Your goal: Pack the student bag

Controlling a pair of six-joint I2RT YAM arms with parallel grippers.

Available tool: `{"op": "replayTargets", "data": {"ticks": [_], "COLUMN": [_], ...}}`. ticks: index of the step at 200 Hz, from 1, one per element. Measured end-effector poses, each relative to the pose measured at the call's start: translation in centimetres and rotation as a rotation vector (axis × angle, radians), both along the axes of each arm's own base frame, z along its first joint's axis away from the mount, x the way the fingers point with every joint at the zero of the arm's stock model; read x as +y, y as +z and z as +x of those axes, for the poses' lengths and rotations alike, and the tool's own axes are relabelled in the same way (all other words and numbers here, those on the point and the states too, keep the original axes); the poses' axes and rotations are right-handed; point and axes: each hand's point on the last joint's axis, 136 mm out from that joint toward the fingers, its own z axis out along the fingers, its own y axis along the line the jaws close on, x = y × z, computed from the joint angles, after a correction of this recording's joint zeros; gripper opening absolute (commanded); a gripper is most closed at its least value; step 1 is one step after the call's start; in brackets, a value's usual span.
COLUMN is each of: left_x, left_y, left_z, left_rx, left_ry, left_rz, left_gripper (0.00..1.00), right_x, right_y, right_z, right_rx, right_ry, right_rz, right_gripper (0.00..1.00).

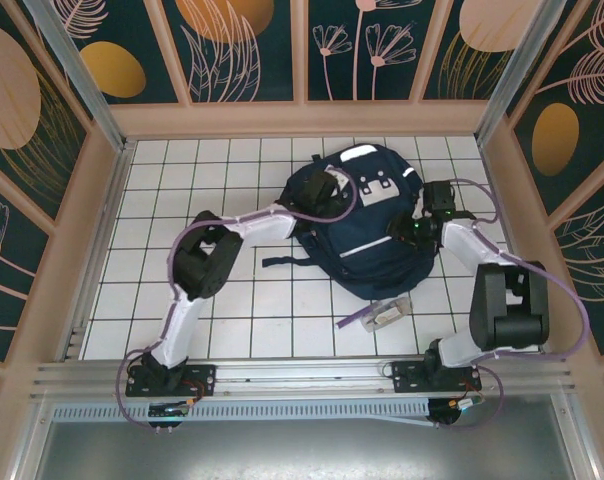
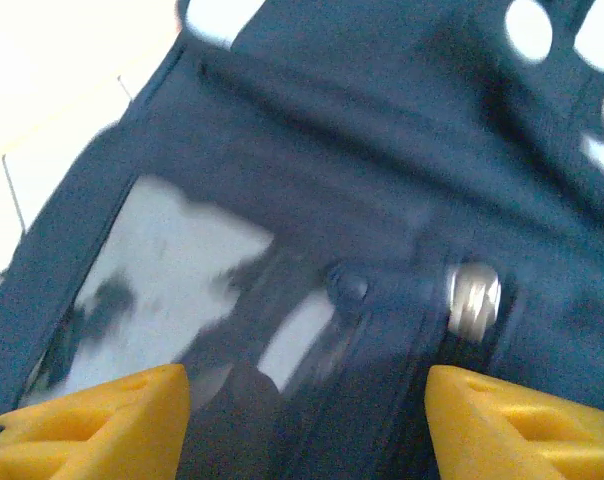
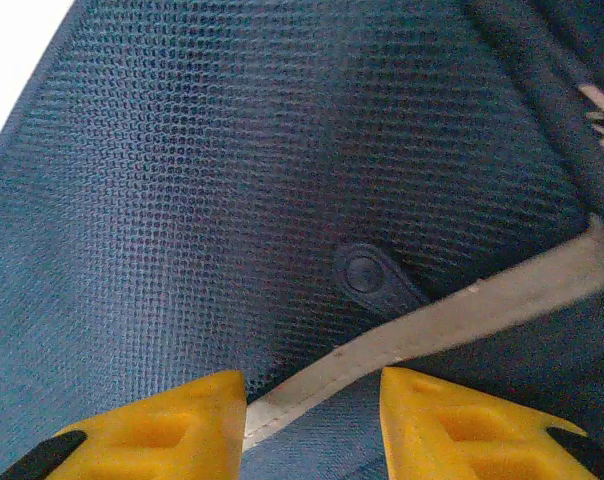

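since the student bag (image 1: 367, 225) lies mid-table (image 1: 272, 320) with both jaws standing apart, the left gripper (image 2: 307, 385) should close squarely on the silver zipper pull (image 2: 474, 298) while the right gripper (image 3: 312, 385) pins the grey trim (image 3: 462, 315).

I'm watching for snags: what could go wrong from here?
The jaws of the right gripper straddle the grey trim of the mesh pocket; closing may pinch it and drag the student bag. The left gripper hangs open near the metal zipper pull in a blurred view, so it might grab fabric.
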Motion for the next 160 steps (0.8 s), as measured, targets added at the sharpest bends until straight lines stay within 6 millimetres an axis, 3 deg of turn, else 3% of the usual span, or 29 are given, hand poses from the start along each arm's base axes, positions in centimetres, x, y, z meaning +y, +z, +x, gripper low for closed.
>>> {"op": "replayTargets", "data": {"ticks": [26,43,83,108,119,137,160], "left_x": [5.1,7.3,11.3,11.5,10.8,9.4,8.6], "left_y": [-2.5,-2.8,-2.9,-1.3,0.0,3.0,6.9], "left_z": [-4.8,-7.5,-14.8,-18.3,-19.4,-21.8,-23.2], "left_rx": [0.100,0.156,0.319,0.402,0.421,0.408,0.264], "left_ry": [0.071,0.105,0.124,0.058,-0.010,-0.223,-0.454], "left_rz": [0.005,-0.048,-0.125,-0.182,-0.208,-0.222,-0.166], "left_gripper": [0.53,0.52,0.47,0.45,0.49,0.59,0.61], "right_x": [1.5,3.4,10.0,13.4,14.7,16.7,18.0], "right_y": [-1.5,-1.6,-0.7,-0.1,0.2,0.6,1.5], "right_z": [1.1,2.6,8.6,12.0,13.1,14.1,13.9], "right_rx": [0.009,-0.020,-0.157,-0.232,-0.260,-0.280,-0.281], "right_ry": [0.037,0.070,0.156,0.196,0.219,0.254,0.284], "right_rz": [-0.002,0.007,0.047,0.109,0.164,0.304,0.442], "right_gripper": [0.38,0.38,0.43,0.47,0.48,0.49,0.50]}}
